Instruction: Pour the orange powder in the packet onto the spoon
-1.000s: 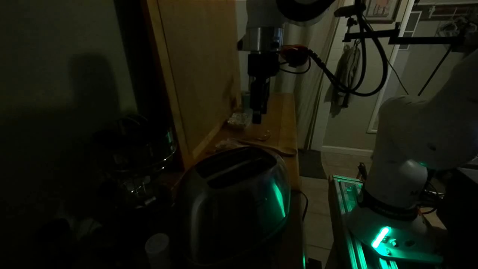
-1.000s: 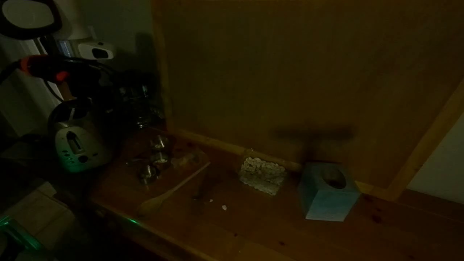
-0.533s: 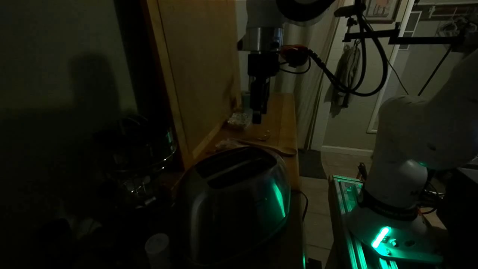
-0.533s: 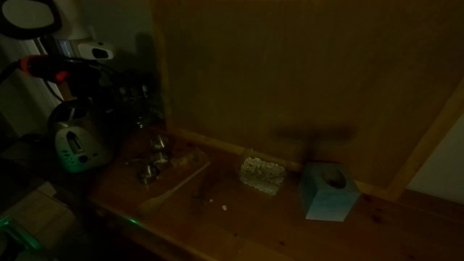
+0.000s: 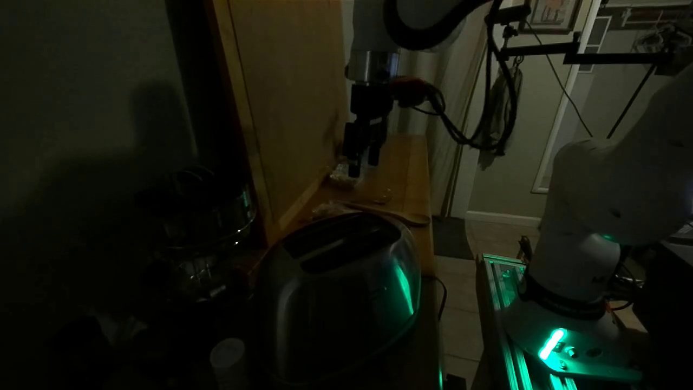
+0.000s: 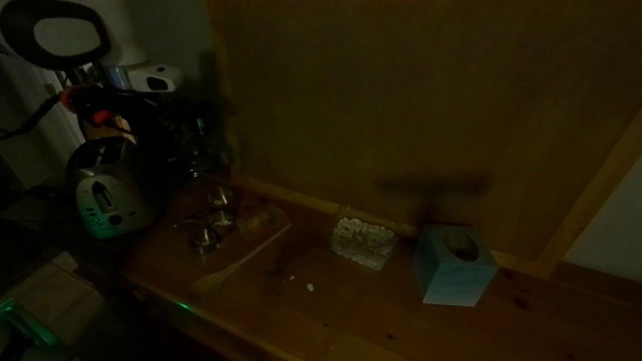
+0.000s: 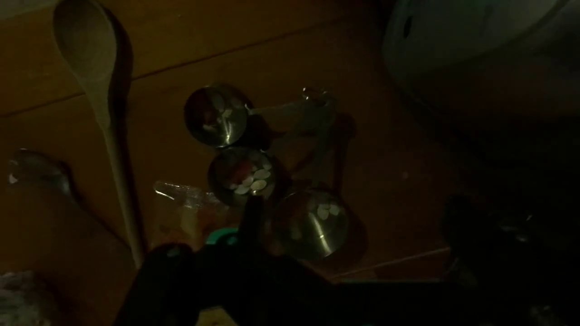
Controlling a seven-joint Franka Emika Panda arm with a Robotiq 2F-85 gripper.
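Observation:
The wooden spoon (image 6: pixel 210 281) lies on the wooden counter, its bowl toward the front edge; its bowl also shows in the wrist view (image 7: pixel 86 40). Beside the end of its handle rests a clear crinkled packet (image 6: pixel 263 220), with a faint orange tint inside that I take for the orange powder. In the wrist view, my gripper's dark parts cover part of the packet (image 7: pixel 183 194). My gripper (image 5: pixel 364 166) hangs above the counter, pointing down, fingers apart. Seen from the wrist, the gripper (image 7: pixel 355 203) holds nothing visible between its widely spaced fingers.
Three metal measuring cups (image 7: pixel 310 224) holding pale flakes sit near the packet. A toaster (image 6: pixel 113 200) stands at the counter's end. A clear tub of pale flakes (image 6: pixel 363 243) and a blue tissue box (image 6: pixel 454 265) line the tall wooden board (image 6: pixel 426 100). The room is very dark.
My arm has shifted, and the gripper has turned so both fingers now show apart in an exterior view. The packet, spoon and cups have stayed in place.

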